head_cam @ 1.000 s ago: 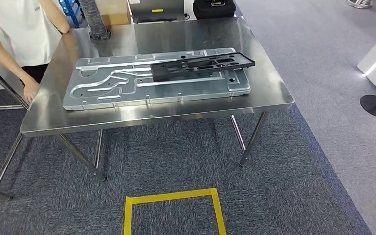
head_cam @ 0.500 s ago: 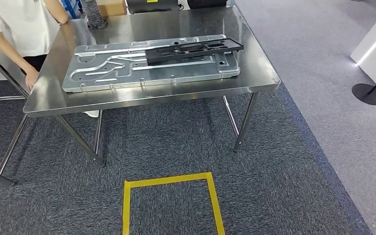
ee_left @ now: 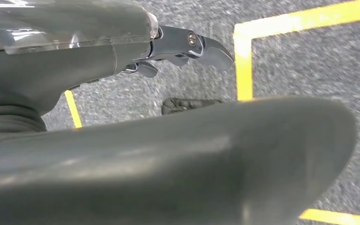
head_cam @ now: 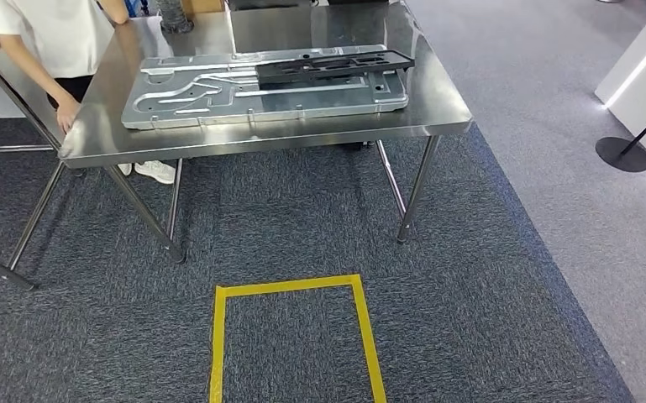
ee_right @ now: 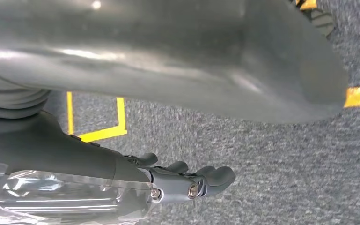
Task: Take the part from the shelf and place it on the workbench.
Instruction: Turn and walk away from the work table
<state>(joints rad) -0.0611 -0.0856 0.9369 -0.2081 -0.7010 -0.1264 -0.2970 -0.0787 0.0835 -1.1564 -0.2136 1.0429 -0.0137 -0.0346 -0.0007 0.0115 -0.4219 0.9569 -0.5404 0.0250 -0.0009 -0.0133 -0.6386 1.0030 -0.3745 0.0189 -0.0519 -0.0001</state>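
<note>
left hand (ee_left: 121, 70): hanging over the carpet, holds nothing. Thick grey thumb, smooth matte, blunt rounded end. Darker fingers (ee_left: 201, 44) straight and close together, metal pins at the knuckles.
right hand (ee_right: 135, 173): same posture, nothing in it. Fingers (ee_right: 210, 178) lie side by side, only slightly bent, rounded dark tips.
part (head_cam: 333, 65): black flat frame, long rectangle with cut-out slots, matte. Lies on the far right portion of the silver plate, slightly askew, one end overhanging the plate's right edge. Well away from both sets of fingers.
silver plate (head_cam: 218, 101): large stamped aluminium-looking panel, raised channels and holes, rounded corners, small tabs along the near edge. Flat on the workbench.
workbench (head_cam: 437, 117): brushed stainless top, reflective, thin tubular legs with diagonal braces.
floor tape (head_cam: 294, 290): yellow, square outline on the carpet in front of the workbench. A section of it lies by the left fingertips in the left wrist view.
carpet (head_cam: 487, 319): dark grey-blue, coarse speckled pile.
person (head_cam: 50, 34): white shirt, at the workbench's far left corner, one hand at its edge.
</note>
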